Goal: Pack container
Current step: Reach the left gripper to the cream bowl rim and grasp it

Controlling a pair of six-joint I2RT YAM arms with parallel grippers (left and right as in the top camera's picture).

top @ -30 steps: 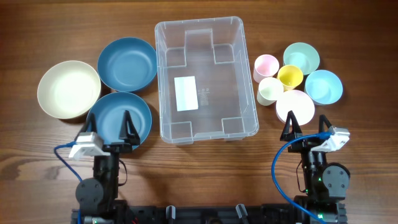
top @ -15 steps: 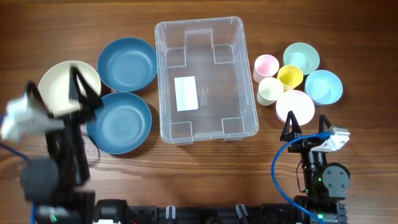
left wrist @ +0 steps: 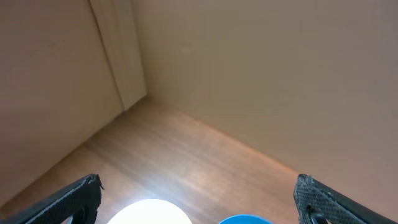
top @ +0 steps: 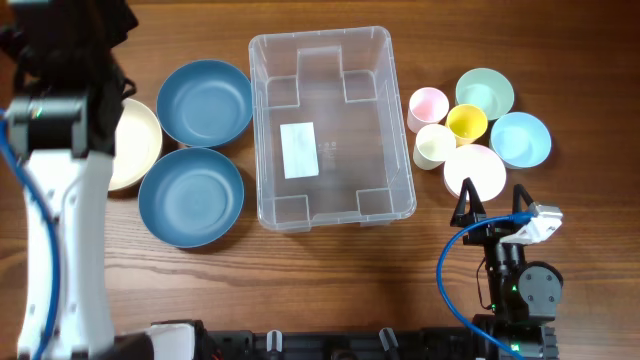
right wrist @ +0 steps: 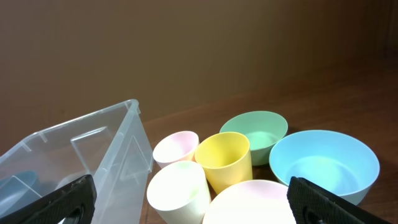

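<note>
The container (top: pixel 350 150) sits empty mid-table (top: pixel 330 280), ahead-left of our right hand (top: pixel 492 208) and well off to the right of our left hand (left wrist: pixel 198 186). The left arm has just swung up off its rest and out on the cream bowl's side, hand spread wide, holding nothing. The right hand hasn't moved, also wide open and empty in front of the pale pink bowl (top: pixel 475 172), so we judge the first pick is only starting and nothing's packed yet.

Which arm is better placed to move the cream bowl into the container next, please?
Left. Its open fingers are raised high on the cream bowl's side, left of the container; the right arm sits by the cups on the container's other side.
</note>
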